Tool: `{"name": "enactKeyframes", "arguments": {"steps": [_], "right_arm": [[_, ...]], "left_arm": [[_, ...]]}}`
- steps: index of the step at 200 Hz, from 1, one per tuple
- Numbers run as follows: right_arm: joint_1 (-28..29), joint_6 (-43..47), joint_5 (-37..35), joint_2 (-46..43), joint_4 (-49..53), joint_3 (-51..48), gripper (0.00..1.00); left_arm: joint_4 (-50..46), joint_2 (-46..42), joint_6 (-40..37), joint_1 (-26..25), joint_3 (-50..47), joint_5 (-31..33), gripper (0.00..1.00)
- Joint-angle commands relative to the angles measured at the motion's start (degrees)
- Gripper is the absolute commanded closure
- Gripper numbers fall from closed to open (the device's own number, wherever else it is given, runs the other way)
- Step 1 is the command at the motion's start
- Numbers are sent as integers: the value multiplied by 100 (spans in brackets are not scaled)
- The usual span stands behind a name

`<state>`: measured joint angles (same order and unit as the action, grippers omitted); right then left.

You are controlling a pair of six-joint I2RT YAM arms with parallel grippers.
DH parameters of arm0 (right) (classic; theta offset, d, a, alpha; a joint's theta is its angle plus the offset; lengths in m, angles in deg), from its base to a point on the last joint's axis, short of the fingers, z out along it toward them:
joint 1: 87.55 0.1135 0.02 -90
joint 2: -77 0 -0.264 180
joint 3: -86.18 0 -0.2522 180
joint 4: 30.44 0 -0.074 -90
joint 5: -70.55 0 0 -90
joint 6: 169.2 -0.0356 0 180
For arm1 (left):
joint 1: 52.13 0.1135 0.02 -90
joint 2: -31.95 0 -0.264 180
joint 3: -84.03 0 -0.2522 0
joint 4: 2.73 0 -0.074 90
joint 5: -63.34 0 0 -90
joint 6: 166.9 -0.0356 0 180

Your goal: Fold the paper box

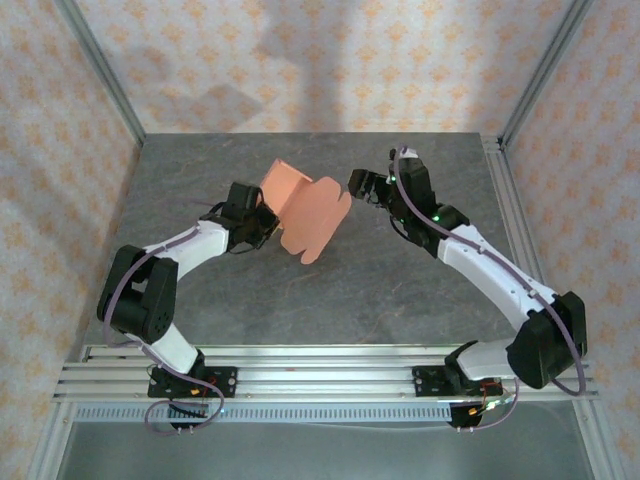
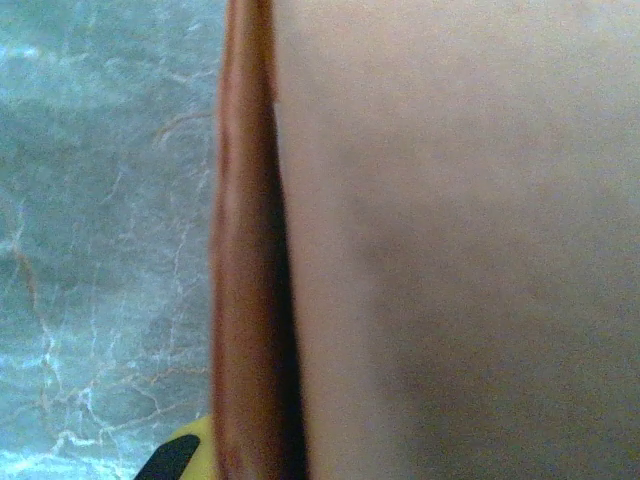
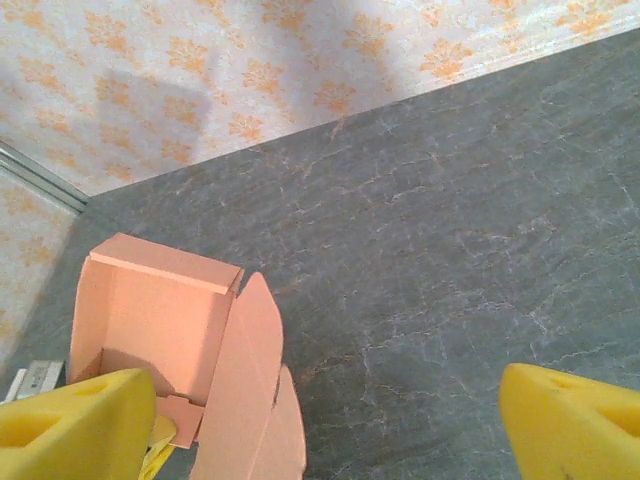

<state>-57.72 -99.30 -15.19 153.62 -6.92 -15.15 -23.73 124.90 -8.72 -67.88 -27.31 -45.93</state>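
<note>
The left fingers (image 2: 198, 438) are closed on the box (image 1: 284, 188). The right fingers (image 3: 85, 420), open at its 3 o'clock, should press the flap (image 1: 320, 218) slowly along its crease.

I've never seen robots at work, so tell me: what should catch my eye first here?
The salmon-orange paper box, half folded with flaps splayed, stands out over the middle of the grey table, pinched at its left side by the left gripper. Just right of it the right gripper hangs open, yellow fingers spread, not touching the card.
</note>
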Motion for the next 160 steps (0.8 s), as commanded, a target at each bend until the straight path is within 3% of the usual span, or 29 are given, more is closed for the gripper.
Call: {"name": "enactKeyframes", "arguments": {"steps": [1,47,107,140,160], "right_arm": [[-3,8,198,-113,-327,-141,11],[76,-723,880,-74,-1394,-904,12],[719,-806,626,537,-1885,-1105,15],[839,-840,644,946,-2122,-1021,26],[882,-814,691,1152,-2211,-907,41]], "left_arm": [[-277,-251,1035,2,-43,-3,100],[514,-158,2154,-58,-361,-402,100],[878,72,2695,-218,-298,-635,100],[1006,107,2847,-252,-306,-727,100],[1036,133,2884,-261,-292,-750,100]]}}
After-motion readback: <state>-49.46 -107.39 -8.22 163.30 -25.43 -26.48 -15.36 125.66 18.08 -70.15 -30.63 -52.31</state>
